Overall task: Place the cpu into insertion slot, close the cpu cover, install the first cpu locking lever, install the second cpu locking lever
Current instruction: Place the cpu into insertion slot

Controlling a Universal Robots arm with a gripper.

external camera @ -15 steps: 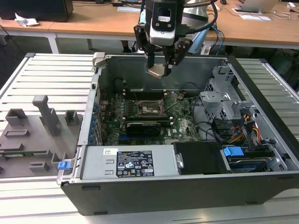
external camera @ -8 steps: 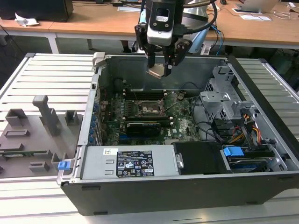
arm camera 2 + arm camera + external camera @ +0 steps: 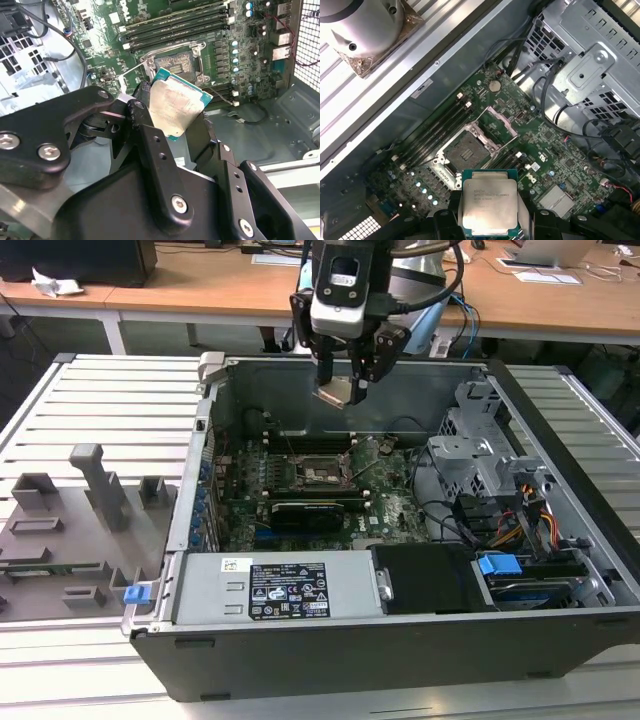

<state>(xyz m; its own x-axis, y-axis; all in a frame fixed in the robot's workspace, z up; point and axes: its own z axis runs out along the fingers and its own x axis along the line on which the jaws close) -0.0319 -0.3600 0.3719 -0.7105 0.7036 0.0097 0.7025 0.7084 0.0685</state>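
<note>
My gripper [image 3: 341, 390] hangs above the open computer case [image 3: 205, 440], near its back wall, shut on the cpu [image 3: 334, 392]. The cpu is a flat square chip with a dull silvery top and green rim, pinched by opposite edges in both wrist views [image 3: 175, 107] [image 3: 489, 202]. The black fingers [image 3: 145, 107] flank it. Below on the green motherboard lies the insertion slot [image 3: 467, 150] [image 3: 176, 62] [image 3: 322, 472], uncovered and with nothing in it. The cpu cover [image 3: 496, 121] stands swung up at the slot's edge. A thin wire lever [image 3: 131, 71] sticks out beside the socket.
Memory slots [image 3: 435, 132] run alongside the socket, and a long black card [image 3: 305, 512] lies in front of it. A metal drive cage [image 3: 480, 460] with cables fills the exterior view's right, a power supply [image 3: 285, 590] the front. A grey fixture tray [image 3: 80, 520] sits outside the case.
</note>
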